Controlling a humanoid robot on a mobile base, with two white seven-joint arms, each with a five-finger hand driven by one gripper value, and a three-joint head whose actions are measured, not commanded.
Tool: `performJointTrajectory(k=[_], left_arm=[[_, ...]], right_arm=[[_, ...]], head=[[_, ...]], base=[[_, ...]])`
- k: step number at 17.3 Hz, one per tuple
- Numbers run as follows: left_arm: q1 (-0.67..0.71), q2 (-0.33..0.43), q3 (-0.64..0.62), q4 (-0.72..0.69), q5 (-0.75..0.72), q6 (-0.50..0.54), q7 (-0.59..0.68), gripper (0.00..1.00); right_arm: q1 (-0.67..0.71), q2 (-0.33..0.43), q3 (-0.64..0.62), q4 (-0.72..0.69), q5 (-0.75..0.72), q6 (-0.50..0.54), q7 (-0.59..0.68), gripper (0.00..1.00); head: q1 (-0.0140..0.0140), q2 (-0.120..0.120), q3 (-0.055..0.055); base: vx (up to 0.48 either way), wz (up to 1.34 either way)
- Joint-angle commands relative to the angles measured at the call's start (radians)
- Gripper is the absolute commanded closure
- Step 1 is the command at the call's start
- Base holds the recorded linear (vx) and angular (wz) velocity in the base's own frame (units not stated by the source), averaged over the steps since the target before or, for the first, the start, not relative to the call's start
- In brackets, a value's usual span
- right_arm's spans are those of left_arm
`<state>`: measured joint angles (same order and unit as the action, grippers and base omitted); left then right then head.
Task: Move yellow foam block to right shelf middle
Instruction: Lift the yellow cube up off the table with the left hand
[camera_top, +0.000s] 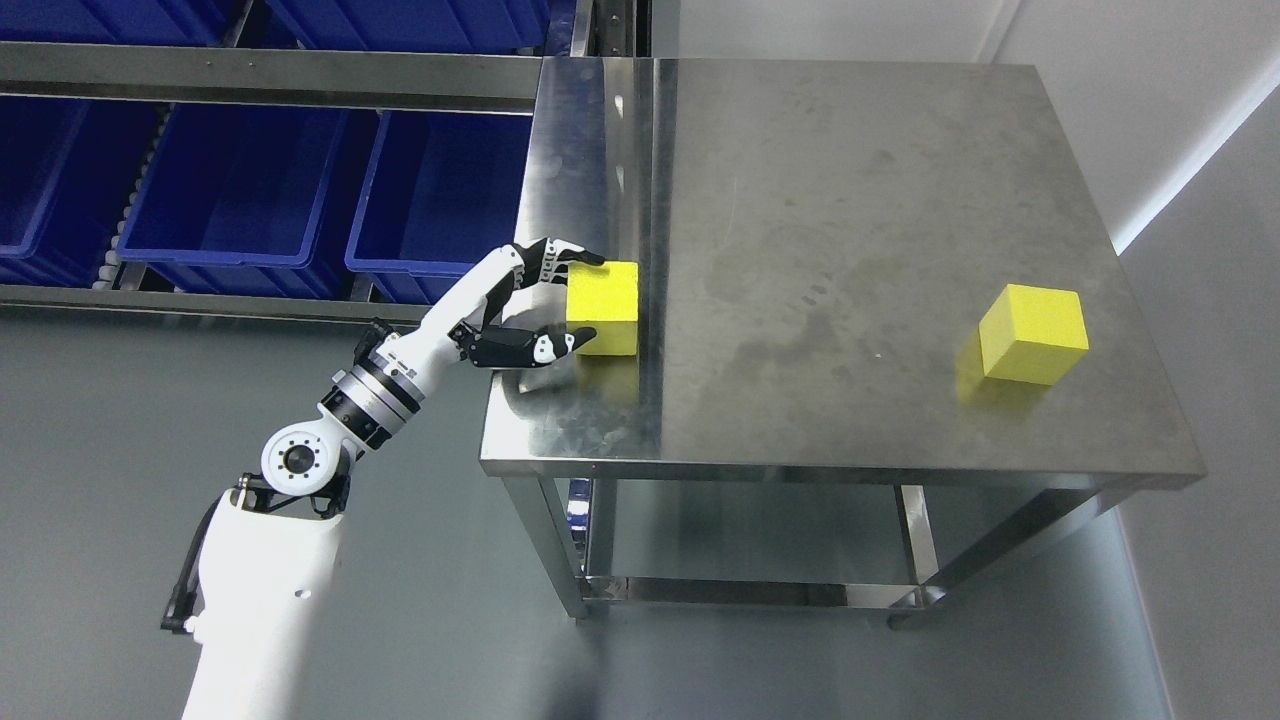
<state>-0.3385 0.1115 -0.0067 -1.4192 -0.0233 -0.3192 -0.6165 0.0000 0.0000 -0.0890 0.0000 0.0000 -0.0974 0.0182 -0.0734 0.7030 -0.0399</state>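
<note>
While the left hand (535, 305) pinches one yellow block (603, 309) at the table's (850, 200) left edge (a second block (1033, 333) sits near the right edge), the grasp seems under way; next, lift cleanly and carry it to the shelf.

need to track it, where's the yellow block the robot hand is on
In the head view it sits at the steel table's left edge, between the left robot hand's fingers: yellow block.
</note>
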Motion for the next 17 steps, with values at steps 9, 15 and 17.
performJointTrajectory(k=[9, 15, 17], left_arm=[[-0.043, -0.094, 0.123, -0.026, 0.376, -0.133, 0.338, 0.56], [-0.017, -0.094, 0.12, -0.067, 0.376, -0.139, 0.478, 0.65], [-0.016, -0.094, 0.117, -0.073, 0.376, -0.139, 0.478, 0.65]], right_arm=[[-0.003, -0.017, 0.0, -0.017, 0.0, 0.001, 0.0, 0.0], [-0.001, -0.017, 0.0, -0.017, 0.0, 0.001, 0.0, 0.0], [-0.003, -0.017, 0.0, -0.017, 0.0, 0.001, 0.0, 0.0]], head=[[0.0, 0.0, 0.0], [0.0, 0.0, 0.0], [0.0, 0.0, 0.0]], base=[[0.0, 0.0], [-0.006, 0.0], [-0.048, 0.0]])
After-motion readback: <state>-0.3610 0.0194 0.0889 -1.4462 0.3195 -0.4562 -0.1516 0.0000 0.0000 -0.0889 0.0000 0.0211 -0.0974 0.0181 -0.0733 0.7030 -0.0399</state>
